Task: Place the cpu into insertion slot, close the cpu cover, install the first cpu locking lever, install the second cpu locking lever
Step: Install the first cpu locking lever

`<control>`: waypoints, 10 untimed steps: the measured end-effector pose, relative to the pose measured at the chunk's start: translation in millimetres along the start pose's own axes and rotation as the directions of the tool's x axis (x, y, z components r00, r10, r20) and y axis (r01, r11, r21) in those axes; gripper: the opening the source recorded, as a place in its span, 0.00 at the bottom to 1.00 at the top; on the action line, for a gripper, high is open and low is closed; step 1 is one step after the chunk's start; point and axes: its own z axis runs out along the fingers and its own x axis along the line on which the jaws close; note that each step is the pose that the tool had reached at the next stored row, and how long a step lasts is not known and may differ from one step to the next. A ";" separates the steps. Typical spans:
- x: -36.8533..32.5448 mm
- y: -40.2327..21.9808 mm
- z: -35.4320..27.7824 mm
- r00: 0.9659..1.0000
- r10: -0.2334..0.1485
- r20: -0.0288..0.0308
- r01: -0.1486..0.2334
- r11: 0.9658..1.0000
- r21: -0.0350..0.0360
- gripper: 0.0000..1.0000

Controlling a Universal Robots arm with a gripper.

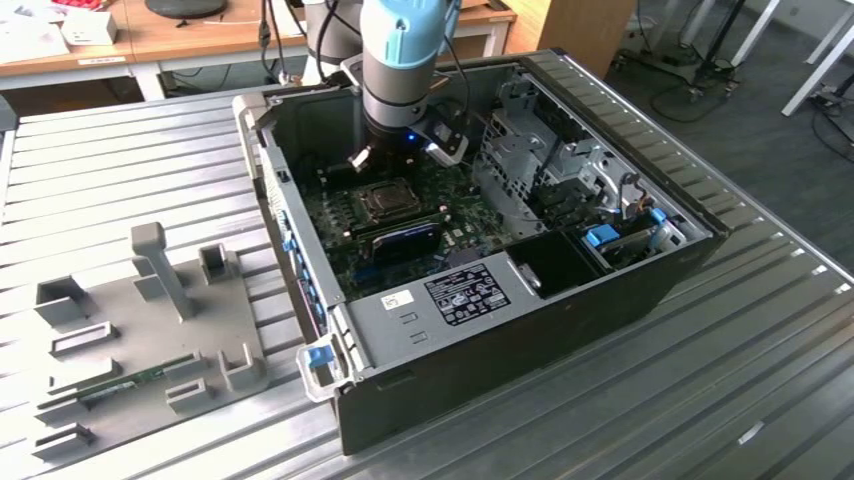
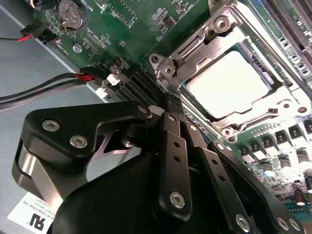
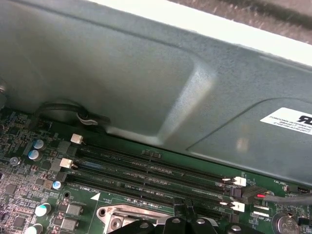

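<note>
Gripper (image 2: 170, 105): fingers pressed together, holding nothing, tips just beside the socket.
Cpu (image 2: 228, 84): seated in the insertion slot (image 2: 195, 95), just beyond the fingertips.
Cpu cover (image 2: 253, 56): down around the chip.
Writing: white label (image 3: 292, 119) on case wall, print unclear.

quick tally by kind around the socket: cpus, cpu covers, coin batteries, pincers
cpu: 1
cpu cover: 1
coin battery: 1
pincer: 1
total: 4
</note>
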 end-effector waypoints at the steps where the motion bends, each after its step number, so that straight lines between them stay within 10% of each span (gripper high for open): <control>1: 0.0 0.0 0.0 1.000 0.000 0.000 0.000 1.000 0.000 0.10; 10: 0.1 0.3 0.8 1.000 0.000 0.000 0.000 1.000 0.000 0.10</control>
